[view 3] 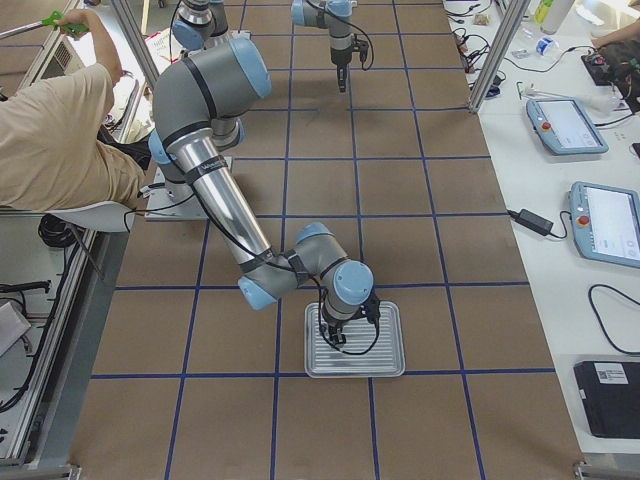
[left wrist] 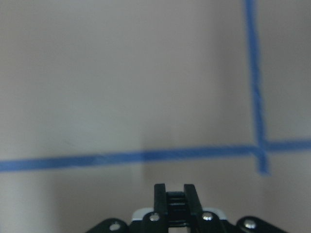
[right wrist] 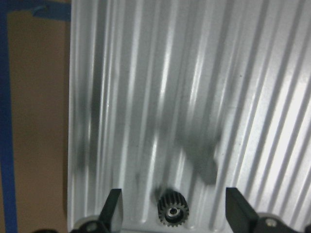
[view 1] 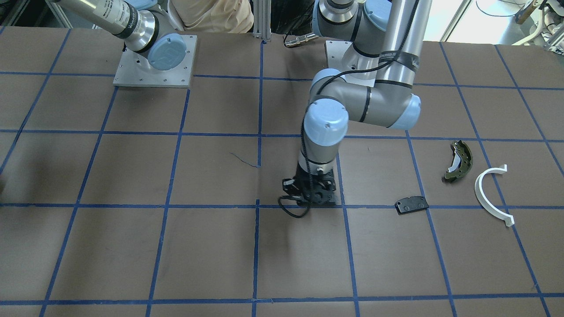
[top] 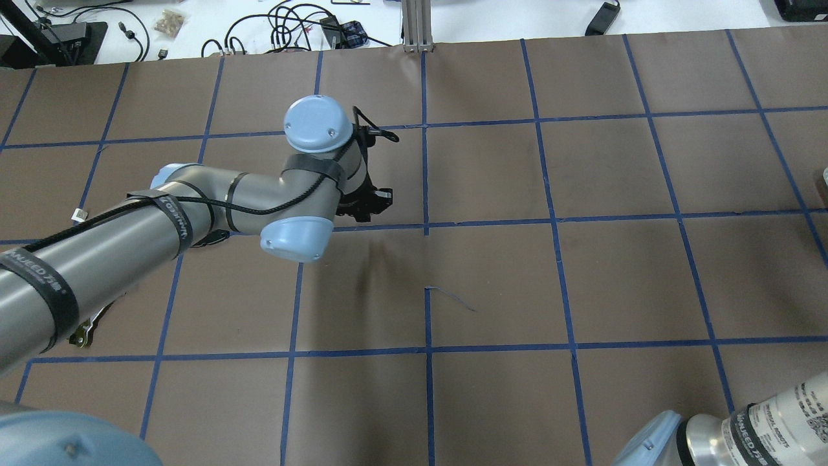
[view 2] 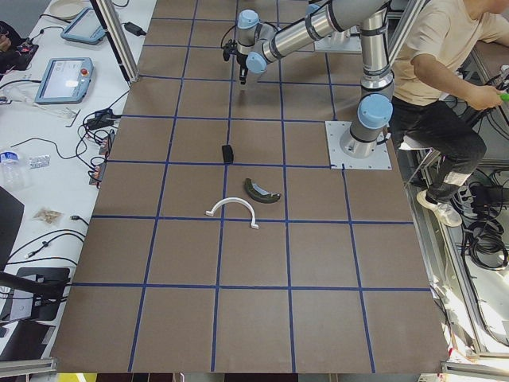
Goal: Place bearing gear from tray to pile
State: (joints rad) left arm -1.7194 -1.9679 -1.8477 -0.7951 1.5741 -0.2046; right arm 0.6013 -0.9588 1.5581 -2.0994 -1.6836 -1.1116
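The bearing gear [right wrist: 171,212] lies flat on the ribbed metal tray [right wrist: 194,97], low in the right wrist view. It sits between the spread fingers [right wrist: 114,209] of the right gripper [right wrist: 176,206], touching neither.

In the left wrist view, the left gripper [left wrist: 174,196] is at bottom centre, its fingers pinched close above blue tape lines, with a small black ridged object held between them.

In the front-facing view, the pile sits at middle right: an olive brake shoe [view 1: 459,160], a white arc [view 1: 491,193] and a black plate [view 1: 411,204], all apart from each other.

In the overhead view, a strap [top: 39,275] at lower left on the left arm reads roughly "ANJEED". The right arm's label at lower right is too small to read with certainty.
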